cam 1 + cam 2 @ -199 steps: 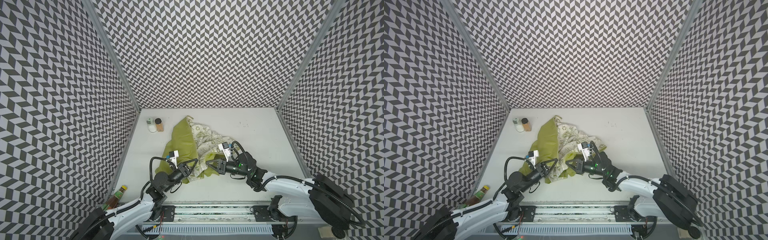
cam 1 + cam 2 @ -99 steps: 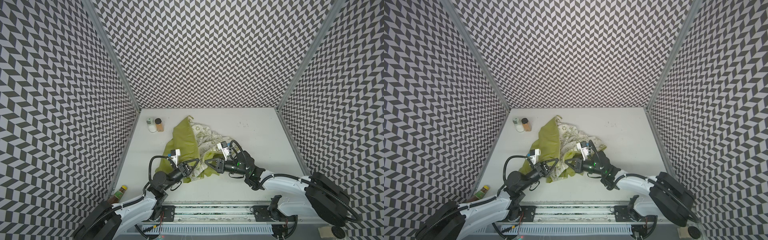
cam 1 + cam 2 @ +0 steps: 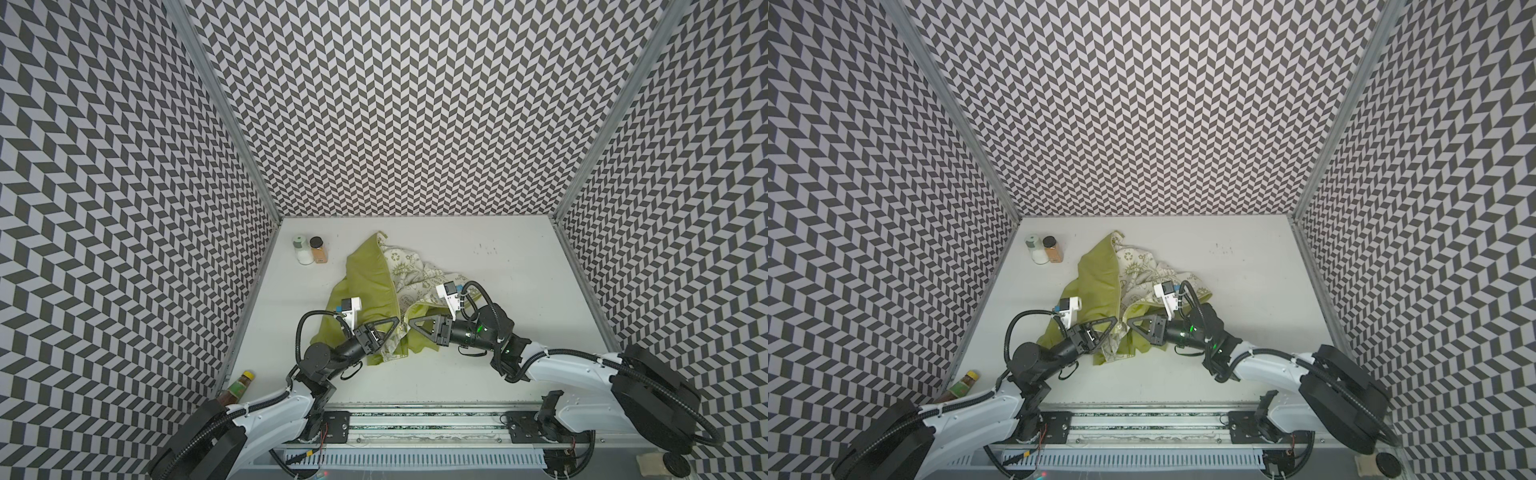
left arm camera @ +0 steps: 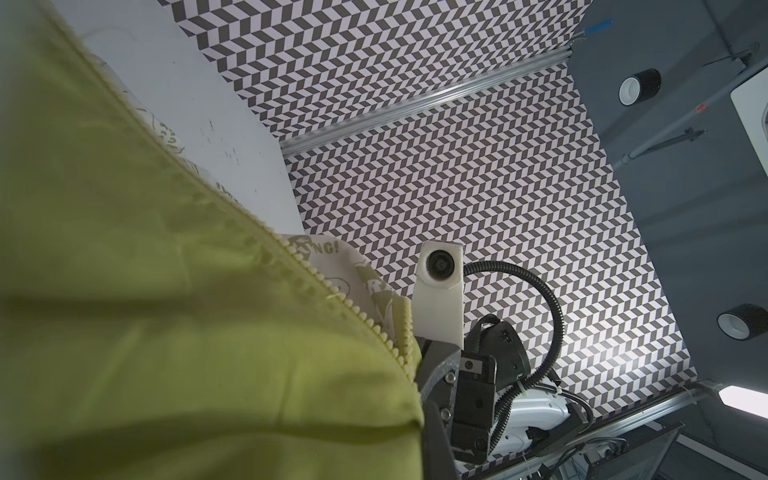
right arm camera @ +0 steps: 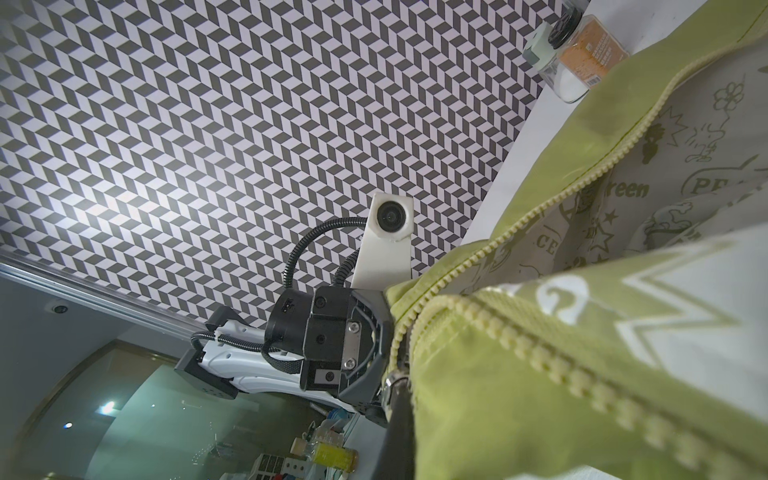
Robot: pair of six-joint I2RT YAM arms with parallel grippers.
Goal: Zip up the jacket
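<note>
Jacket (image 3: 368, 286), crumpled and unzipped, lies just beside jars (image 3: 311, 249). Left gripper (image 3: 397, 321) and right gripper (image 3: 410, 322), equally near, both pinch its hem at end far from jars; zip (image 3: 393, 286) runs from them back toward jars.

R fingers (image 3: 412, 323) shifted slightly twd L fingers (image 3: 392, 322), pulling jacket (image 3: 370, 274) edge along.

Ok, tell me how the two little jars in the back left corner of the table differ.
The pale-lidded jar has a grey-green cap, the black-lidded jar a black one. The pale-lidded jar holds something white, the black-lidded jar orange-brown powder. The black-lidded jar shows a printed label; none shows on the pale-lidded jar. Both stand upright, side by side.
</note>
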